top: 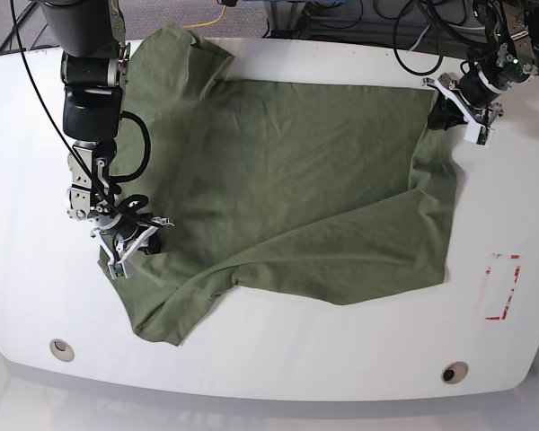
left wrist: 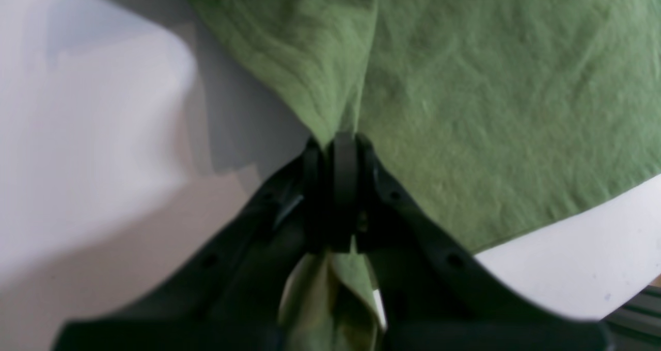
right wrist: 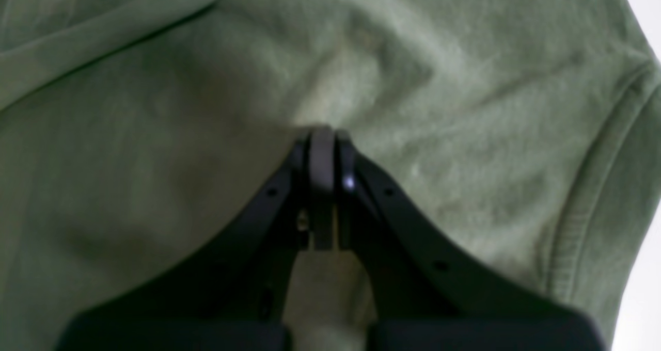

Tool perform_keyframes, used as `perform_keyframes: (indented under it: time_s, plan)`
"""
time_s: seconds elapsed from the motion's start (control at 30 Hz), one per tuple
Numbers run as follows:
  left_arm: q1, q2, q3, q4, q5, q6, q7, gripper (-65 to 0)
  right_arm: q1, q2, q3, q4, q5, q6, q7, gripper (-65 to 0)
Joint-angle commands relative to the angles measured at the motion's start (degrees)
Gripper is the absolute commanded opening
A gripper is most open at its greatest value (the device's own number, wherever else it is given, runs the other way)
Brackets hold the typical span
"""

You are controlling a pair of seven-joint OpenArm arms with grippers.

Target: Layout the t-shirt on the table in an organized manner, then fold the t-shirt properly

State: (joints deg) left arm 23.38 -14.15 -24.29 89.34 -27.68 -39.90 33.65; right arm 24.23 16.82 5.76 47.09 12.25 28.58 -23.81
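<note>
Both arms are on the cloth. The olive-green t-shirt [top: 296, 180] lies spread across the middle of the glossy white worktop [top: 278, 359], mostly flat but creased, one sleeve flopped near the front-left and another bunched at the far-left corner.

On the base view's right, the left gripper [top: 449, 109] is pinched tight at the shirt's far-right corner; its wrist camera shows the jaws closed with a peak of green fabric squeezed between them and a tail of cloth hanging behind.

Over on the other side, the right gripper [top: 133, 235] is fully closed too, its tips pressed into the cloth by the sleeve. Its close-up shows fabric puckering at the tips, so it looks like a pinch on the t-shirt.

This looks like light, limp cotton knit: matte, softly fuzzy, with stitched hems along the sleeve edge. It should drape, stretch and drag wrinkles wherever it's pulled. Corners, hems and shoulder seams are the likely places to hold, with both sides pulled evenly.
</note>
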Motion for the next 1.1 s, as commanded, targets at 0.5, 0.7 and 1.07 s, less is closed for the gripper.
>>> perform_keyframes:
  time_s: [0.5,0.7,1.07]
  plan:
    - [-0.04,-0.75,-2.65,6.09,-0.58,-0.1,-0.46,-65.0,1.05,0.63,0.17,0.25,-0.34,0.04,-0.85,-64.4]
    - [-0.04,-0.75,-6.61,7.49,-0.76,-0.1,-0.37,-65.0,1.05,0.63,0.17,0.25,-0.34,0.04,-0.85,-64.4]
    - [1.46,-0.84,-13.02,7.58,-0.85,-0.1,2.79,-64.9,1.05,0.63,0.17,0.16,-0.34,0.04,-0.85,-64.4]
